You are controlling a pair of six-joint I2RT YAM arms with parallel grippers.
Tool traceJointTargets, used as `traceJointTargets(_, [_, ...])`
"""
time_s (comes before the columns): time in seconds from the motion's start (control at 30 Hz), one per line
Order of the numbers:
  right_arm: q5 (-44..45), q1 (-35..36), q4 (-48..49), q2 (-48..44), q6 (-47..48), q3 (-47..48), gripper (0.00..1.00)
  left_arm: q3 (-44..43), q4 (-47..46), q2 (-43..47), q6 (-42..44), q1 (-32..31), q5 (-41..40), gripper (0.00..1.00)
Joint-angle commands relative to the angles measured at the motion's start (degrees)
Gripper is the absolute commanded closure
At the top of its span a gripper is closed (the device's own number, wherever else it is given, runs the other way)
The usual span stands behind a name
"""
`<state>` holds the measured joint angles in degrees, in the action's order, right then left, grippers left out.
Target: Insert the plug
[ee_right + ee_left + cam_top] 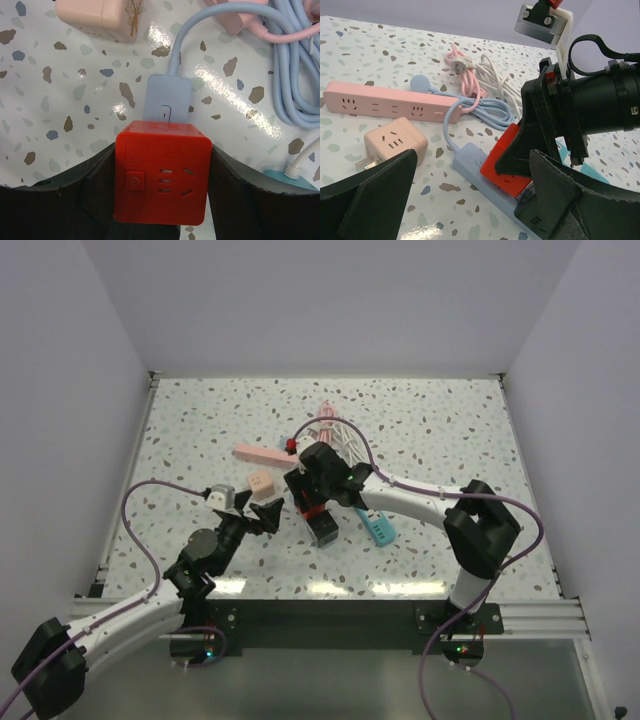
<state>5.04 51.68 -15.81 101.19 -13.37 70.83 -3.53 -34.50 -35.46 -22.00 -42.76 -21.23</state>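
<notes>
over the blue strip (170, 97), right gripper (162, 182) clamps the red cube plug (162, 160); misaligned prongs could shove the strip.

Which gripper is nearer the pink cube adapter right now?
Left. The left gripper is open just short of the pink cube adapter; the right gripper is farther off, clamping the red cube adapter.
</notes>
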Motion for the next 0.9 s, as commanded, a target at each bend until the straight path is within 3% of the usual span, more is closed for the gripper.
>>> traceJointTargets(0.0, [1.7, 0.6, -2.6, -0.2, -2.5, -0.2, 1.00, -0.9, -0.3, 0.7, -0.9, 0.5, 0.0, 0.00])
traceJointTargets(0.4, [1.6, 0.7, -2.8, -0.4, -4.5, -2.0, 1.00, -0.6, 0.1, 1.5, -1.3, 0.5, 0.1, 0.00])
traceJointTargets(0.87, [9.0, 4.6, -0.6, 0.9, -6.3, -6.1, 1.00, -0.5, 0.5, 2.2, -1.3, 0.5, -0.2, 0.00])
